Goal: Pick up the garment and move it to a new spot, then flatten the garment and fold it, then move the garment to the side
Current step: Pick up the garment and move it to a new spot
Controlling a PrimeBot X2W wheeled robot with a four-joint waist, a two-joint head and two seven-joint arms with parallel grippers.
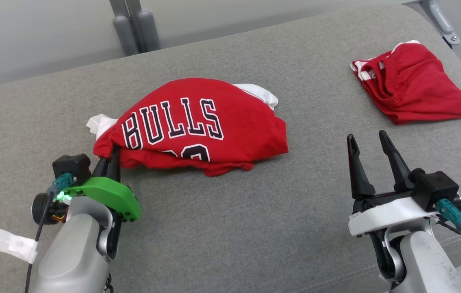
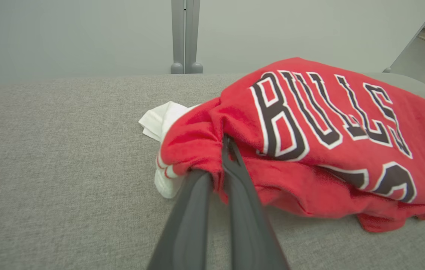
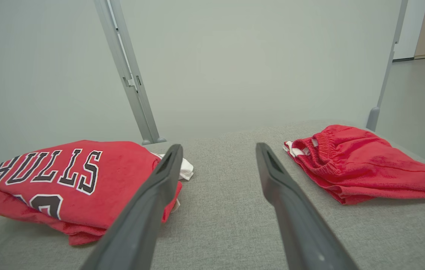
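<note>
Red jersey [image 1: 198, 122] lies bunched near the middle of the grey cushion [image 1: 255, 228], lettering up, with white fabric [image 1: 99, 123] peeking out at its left end. In the head view the left gripper [image 1: 111, 156] has its fingers pressed together on that left end. The right gripper [image 1: 367, 137] hovers near the front right, fingers spread and empty, well apart from both the jersey and the red shorts [image 1: 411, 83] at the far right corner. In the left wrist view the two dark fingers pinch at most a thin edge of the red cloth. In the right wrist view the spread fingers point between jersey [image 3: 73, 180] and shorts [image 3: 362, 165], touching neither. The step looks like letting go of the jersey. One end alone is held, so let go of it and leave the jersey lying on the cushion. Steer away from the shorts.
</note>
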